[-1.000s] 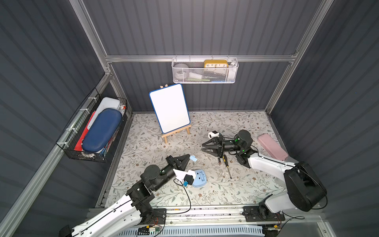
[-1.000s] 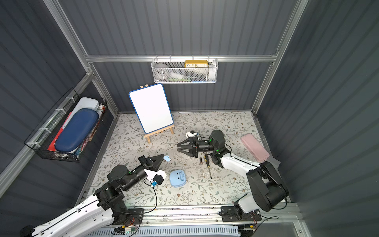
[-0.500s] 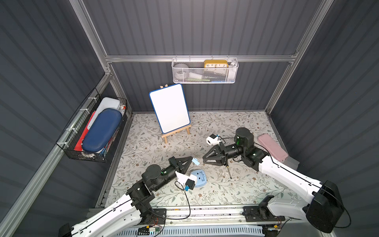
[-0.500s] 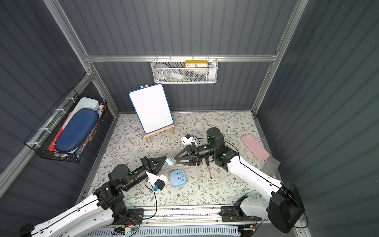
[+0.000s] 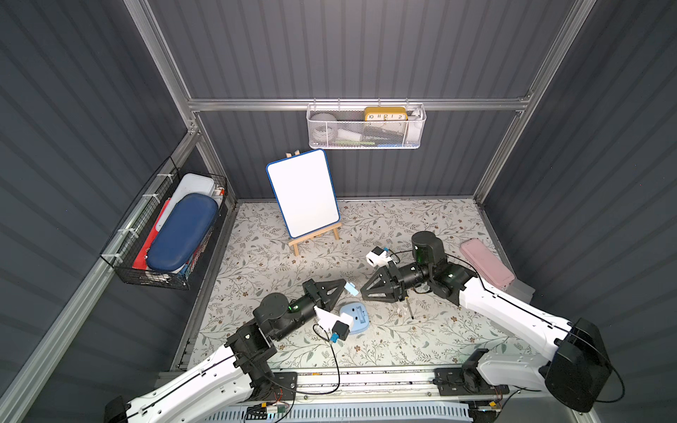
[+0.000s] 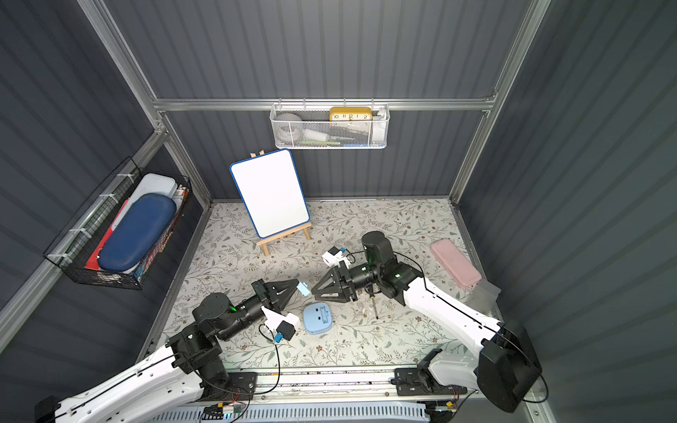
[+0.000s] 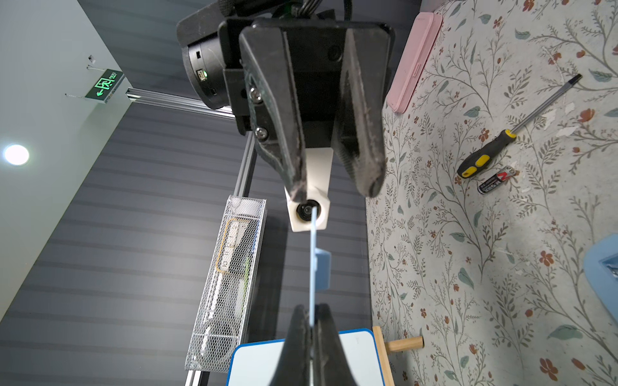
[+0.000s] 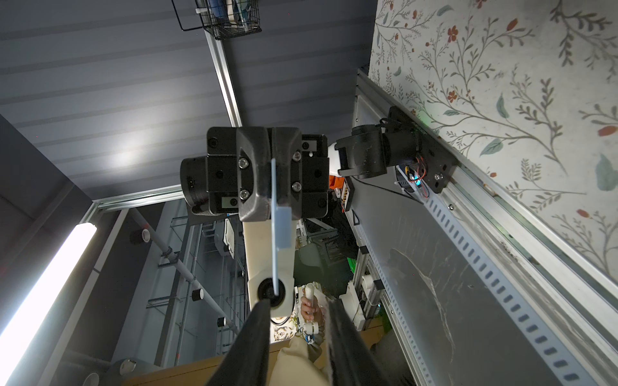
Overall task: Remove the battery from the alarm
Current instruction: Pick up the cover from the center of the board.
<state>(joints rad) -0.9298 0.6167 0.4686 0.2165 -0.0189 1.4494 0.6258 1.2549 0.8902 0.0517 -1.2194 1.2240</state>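
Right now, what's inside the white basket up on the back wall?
Inside the white mesh basket, a yellow clock pokes above the rim, showing black numbers. A grey rounded thing sits at the other end. Lower down, pale and green shapes show through the mesh, too blurred to name.

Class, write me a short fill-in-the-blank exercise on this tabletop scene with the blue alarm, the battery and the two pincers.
1. The left pincer is shut on a thin light-blue ____.
2. The battery lies on the table right beside the handle of the ____.
3. The alarm lies with its ____ facing up.
4. The right pincer is ____ and holds nothing.

Missing words: cover; screwdriver; back; open
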